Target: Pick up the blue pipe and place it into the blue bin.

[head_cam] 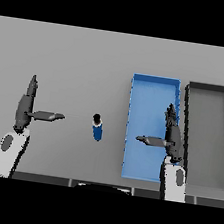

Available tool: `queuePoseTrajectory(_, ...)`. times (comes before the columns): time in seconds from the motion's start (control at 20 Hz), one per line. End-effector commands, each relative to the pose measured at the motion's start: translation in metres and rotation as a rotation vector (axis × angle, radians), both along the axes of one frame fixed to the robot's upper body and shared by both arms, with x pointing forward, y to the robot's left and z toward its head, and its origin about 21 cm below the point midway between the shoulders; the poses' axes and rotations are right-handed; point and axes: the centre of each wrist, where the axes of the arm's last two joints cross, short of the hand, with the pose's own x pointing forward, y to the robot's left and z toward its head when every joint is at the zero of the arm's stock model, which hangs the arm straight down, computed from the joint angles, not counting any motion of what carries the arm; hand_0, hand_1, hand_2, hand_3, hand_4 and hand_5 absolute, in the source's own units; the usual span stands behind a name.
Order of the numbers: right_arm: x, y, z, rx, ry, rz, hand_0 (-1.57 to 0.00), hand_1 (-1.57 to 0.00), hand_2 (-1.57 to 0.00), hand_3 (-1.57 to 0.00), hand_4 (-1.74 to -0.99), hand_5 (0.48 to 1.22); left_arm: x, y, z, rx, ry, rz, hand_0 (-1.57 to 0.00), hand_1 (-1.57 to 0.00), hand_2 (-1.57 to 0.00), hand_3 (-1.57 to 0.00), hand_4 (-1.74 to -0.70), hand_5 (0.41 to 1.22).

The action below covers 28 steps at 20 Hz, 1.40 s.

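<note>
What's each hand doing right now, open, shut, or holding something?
Left hand: open, fingers straight, holding nothing, left of the blue pipe.
Right hand: open, fingers straight, holding nothing, over the blue bin.

Pipe [97, 128] stands left of two bins [132, 112] [188, 102] (side by side).

Short blue cylindrical pipe with black top [97, 127]: upright on grey tabletop, scene centre, untouched. Shallow blue rectangular open-topped bin [151, 97]: just right of pipe, apart from it, long axis running near to far.
</note>
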Motion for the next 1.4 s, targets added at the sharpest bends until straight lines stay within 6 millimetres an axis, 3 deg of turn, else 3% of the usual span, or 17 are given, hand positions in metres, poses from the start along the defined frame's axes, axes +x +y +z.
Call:
queuePoseTrajectory(0.0,0.000,-0.001,0.000,0.000,0.000,-0.002,0.00,0.00,0.00,0.00,-1.222,0.603,0.000,-0.001,0.000,0.000,-0.005,-0.001,0.00,0.00,0.00,0.00,-1.01,0.586)
queuePoseTrajectory(0.25,-0.001,-0.007,0.001,-0.004,0.007,-0.003,0.00,0.00,0.00,0.00,-1.222,0.603,0.001,-0.008,0.001,-0.001,-0.004,-0.009,0.00,0.00,0.00,0.00,-1.01,0.586)
queuePoseTrajectory(0.35,-0.016,-0.025,0.006,-0.167,-0.091,0.081,0.00,0.00,0.00,0.00,-1.227,0.603,-0.018,0.009,-0.007,0.107,-0.011,-0.220,0.00,0.00,0.00,0.00,-1.01,0.588)
queuePoseTrajectory(0.5,-0.024,-0.025,0.010,-0.217,-0.091,0.130,0.00,0.00,0.00,0.00,-1.232,0.599,-0.020,0.022,-0.001,0.158,0.009,-0.297,0.00,0.00,0.00,0.00,-1.01,0.589)
queuePoseTrajectory(0.65,-0.027,-0.026,0.012,-0.245,-0.068,0.125,0.00,0.00,0.00,0.00,-1.226,0.593,-0.022,0.024,0.002,0.164,0.006,-0.338,0.00,0.00,0.00,0.00,-1.01,0.589)
queuePoseTrajectory(0.95,-0.028,-0.022,0.016,-0.245,-0.119,0.160,0.00,0.00,0.00,0.00,-1.225,0.595,-0.033,0.010,0.009,0.154,0.046,-0.562,0.00,0.00,0.00,0.00,-1.03,0.565)
queuePoseTrajectory(1.35,-0.024,-0.024,0.016,-0.244,-0.134,0.161,0.00,0.00,0.00,0.00,-1.256,0.616,-0.042,-0.039,0.004,0.158,0.149,-0.766,0.00,0.00,0.00,0.00,-1.09,0.463)
